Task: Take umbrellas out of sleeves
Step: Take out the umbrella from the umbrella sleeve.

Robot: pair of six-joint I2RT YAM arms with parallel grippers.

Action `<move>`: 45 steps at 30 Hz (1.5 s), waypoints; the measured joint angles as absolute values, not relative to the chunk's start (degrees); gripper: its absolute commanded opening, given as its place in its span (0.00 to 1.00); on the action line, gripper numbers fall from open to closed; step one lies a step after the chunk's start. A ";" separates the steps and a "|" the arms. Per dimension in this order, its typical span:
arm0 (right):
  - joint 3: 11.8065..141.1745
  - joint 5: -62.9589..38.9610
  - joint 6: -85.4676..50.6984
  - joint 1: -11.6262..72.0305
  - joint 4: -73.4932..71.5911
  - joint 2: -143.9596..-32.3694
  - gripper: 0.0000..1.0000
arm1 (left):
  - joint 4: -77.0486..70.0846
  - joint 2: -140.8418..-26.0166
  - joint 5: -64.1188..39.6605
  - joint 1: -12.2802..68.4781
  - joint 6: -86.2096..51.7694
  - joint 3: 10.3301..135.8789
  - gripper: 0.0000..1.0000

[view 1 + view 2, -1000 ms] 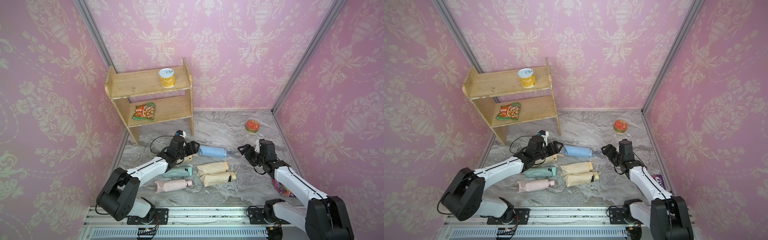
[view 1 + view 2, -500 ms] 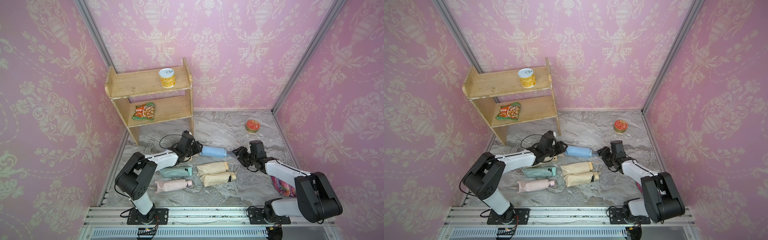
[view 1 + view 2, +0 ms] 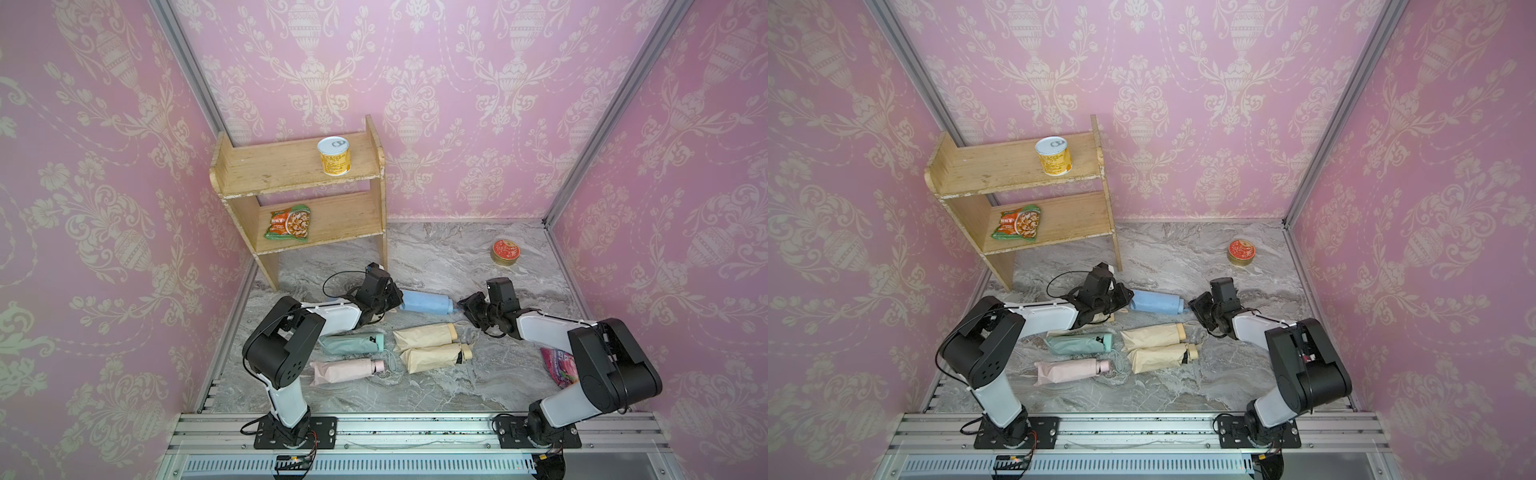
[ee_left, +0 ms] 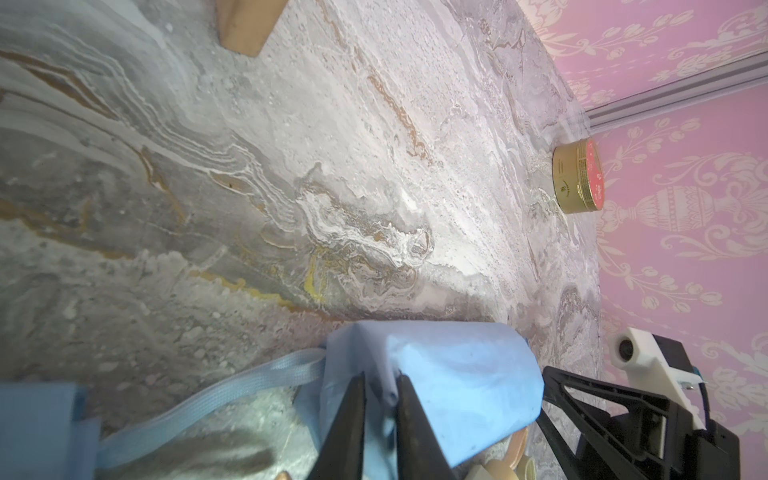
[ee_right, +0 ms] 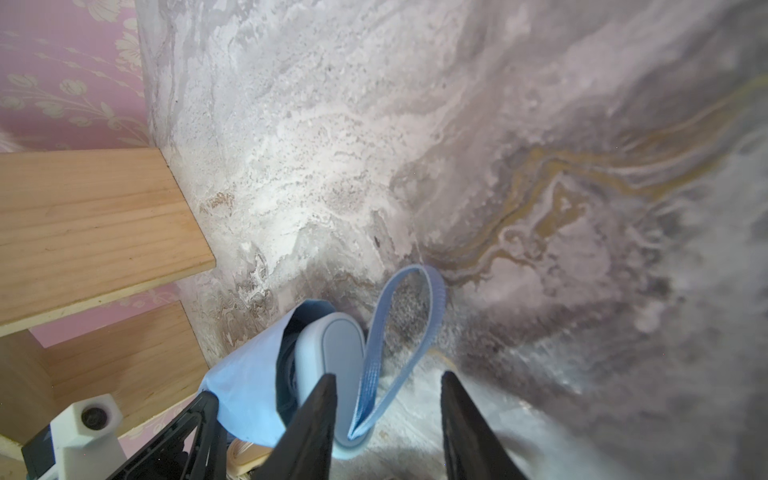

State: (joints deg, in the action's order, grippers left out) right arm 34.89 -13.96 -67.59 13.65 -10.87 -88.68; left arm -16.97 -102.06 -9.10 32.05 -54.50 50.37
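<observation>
light blue smooth fabric sleeve is lying flat on the grey marbled tabletop, mid-table between the two arms, showing in both top views. pale blue stubby umbrella handle is poking out of the sleeve's open end on the right arm's side. a light blue woven strap loop is hanging off the handle onto the marble.

left gripper is pressing almost together on a fold at the sleeve's closed end, with fabric pinched between the black fingers. right gripper is standing spread at the handle end. the strap loop is sitting between its jaws and one finger is overlapping the handle tip; cannot tell if it is touching, and nothing is clamped.

just in front of the sleeve a beige umbrella and a second beige umbrella are lying side by side, touching. a mint umbrella and a pink umbrella are lying beside the left arm.

wooden two-tier shelf is standing behind the left gripper, with its side panel foot close by. round gold tin with red lid is sitting well behind the right gripper, near the back corner. bare marble is showing behind the sleeve, while the front side is crowded by the beige pair.
</observation>
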 measured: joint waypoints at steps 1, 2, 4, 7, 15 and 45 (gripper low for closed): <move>34.92 -13.93 -67.81 13.65 -11.22 -89.10 0.38 | -17.17 -102.26 -9.13 32.05 -54.65 50.37 0.10; 34.92 -13.96 -68.10 13.65 -11.62 -89.58 0.37 | -17.32 -102.39 -9.13 32.05 -54.81 50.37 0.08; 34.94 -13.93 -68.82 13.65 -12.27 -90.28 0.34 | -18.00 -102.48 -9.13 32.05 -55.07 50.37 0.04; 35.07 -13.96 -69.49 13.69 -13.26 -91.15 0.28 | -19.22 -102.48 -9.15 32.05 -55.29 50.35 0.01; 35.53 -13.93 -72.36 13.91 -16.08 -93.71 0.05 | -20.93 -102.48 -9.21 32.05 -55.94 50.26 0.00; 38.44 -13.30 -71.50 4.49 -10.83 -88.42 0.00 | -28.42 -104.77 -10.13 37.39 -61.43 48.77 0.00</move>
State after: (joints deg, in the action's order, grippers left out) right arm 38.44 -13.30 -71.50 4.49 -10.83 -88.42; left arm -28.42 -104.77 -10.13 37.39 -61.43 48.77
